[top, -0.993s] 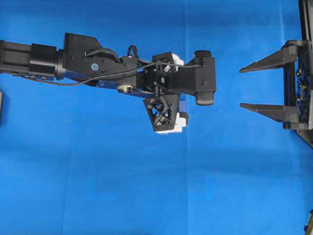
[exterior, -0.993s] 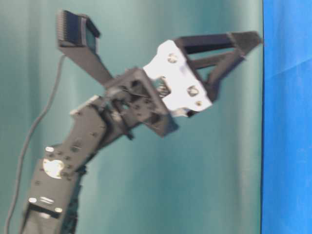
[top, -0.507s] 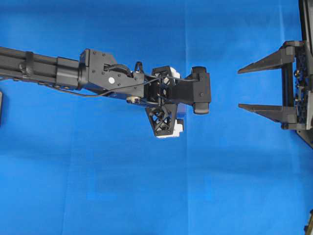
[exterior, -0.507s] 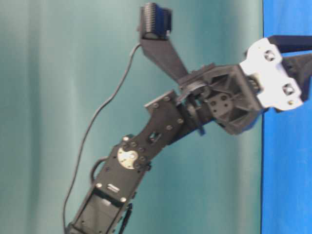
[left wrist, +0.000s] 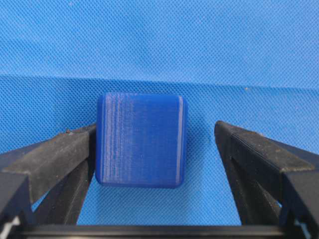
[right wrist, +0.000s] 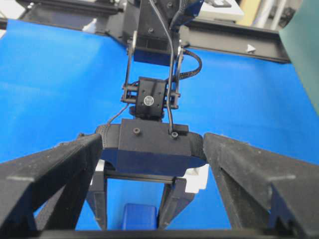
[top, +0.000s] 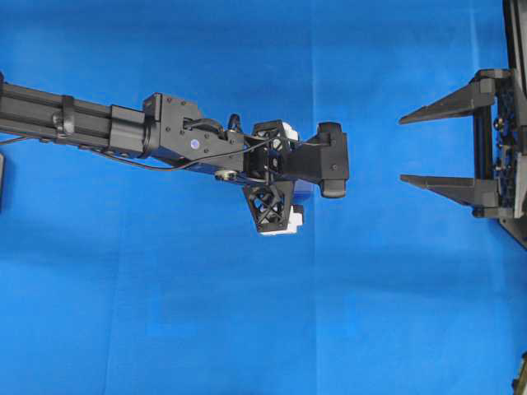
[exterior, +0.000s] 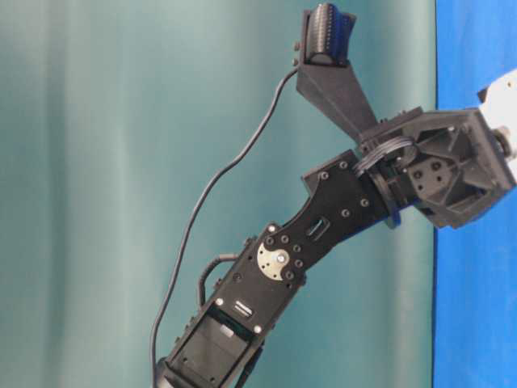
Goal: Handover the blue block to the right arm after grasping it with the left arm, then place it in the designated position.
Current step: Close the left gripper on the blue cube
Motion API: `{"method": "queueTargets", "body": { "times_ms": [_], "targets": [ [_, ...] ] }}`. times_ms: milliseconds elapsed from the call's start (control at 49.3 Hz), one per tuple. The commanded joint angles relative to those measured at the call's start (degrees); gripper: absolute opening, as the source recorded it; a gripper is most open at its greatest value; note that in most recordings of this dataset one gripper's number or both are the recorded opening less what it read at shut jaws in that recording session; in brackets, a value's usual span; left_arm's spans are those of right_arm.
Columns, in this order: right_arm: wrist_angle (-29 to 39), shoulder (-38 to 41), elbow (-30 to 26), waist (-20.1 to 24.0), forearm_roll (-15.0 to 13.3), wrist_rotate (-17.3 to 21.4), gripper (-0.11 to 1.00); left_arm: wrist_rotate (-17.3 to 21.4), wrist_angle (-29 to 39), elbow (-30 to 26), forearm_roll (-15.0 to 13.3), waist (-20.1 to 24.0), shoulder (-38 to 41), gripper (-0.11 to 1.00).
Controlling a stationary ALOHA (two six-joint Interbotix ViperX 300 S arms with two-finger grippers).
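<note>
Block (left wrist: pixel 141 139) without legible markings

Blue cloth (top: pixel 247 329) spread flat across the work surface with faint fold creases, teal backdrop curtain (exterior: pixel 121 162) hanging behind, black metal frame rail (right wrist: pixel 234 37) along the far edge.

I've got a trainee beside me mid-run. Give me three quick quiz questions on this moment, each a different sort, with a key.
1. True or false: the left gripper has already shut on the blue block.
2. What does the blue block rest on? A) a tray B) the blue cloth C) the right gripper
3. Fill in: the right gripper's jaws are ____.

Key: 1 false, the jaws stand open around it, with a gap showing on one side. 2 B. 3 open, and holding nothing.
</note>
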Motion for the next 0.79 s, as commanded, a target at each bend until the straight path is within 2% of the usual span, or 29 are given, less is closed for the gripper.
{"method": "queueTargets", "body": {
  "times_ms": [0,284,345,466,486,770],
  "targets": [
    [-0.3,0.4,-1.0,0.0,0.1,0.1,0.95,0.1,-0.8,-0.5,0.1,-0.1,-1.1,0.93],
    [-0.4,0.4,-1.0,-0.1,0.1,0.1,0.95,0.2,-0.6,-0.5,0.1,-0.1,-1.1,0.89],
    [-0.4,0.5,-1.0,0.0,0.1,0.1,0.95,0.4,-0.5,-0.4,0.1,-0.1,-1.0,0.80],
    [-0.5,0.4,-1.0,-0.1,0.2,0.1,0.95,1.4,-0.8,-0.4,0.3,0.1,-1.1,0.47],
    [-0.5,0.5,-1.1,-0.1,0.2,0.1,0.95,1.5,-0.8,-0.4,0.3,0.3,-1.1,0.45],
    [-0.3,0.5,-1.1,0.0,0.2,0.1,0.95,1.8,-1.7,-0.3,0.4,1.1,-1.1,0.46]
  ]
}}
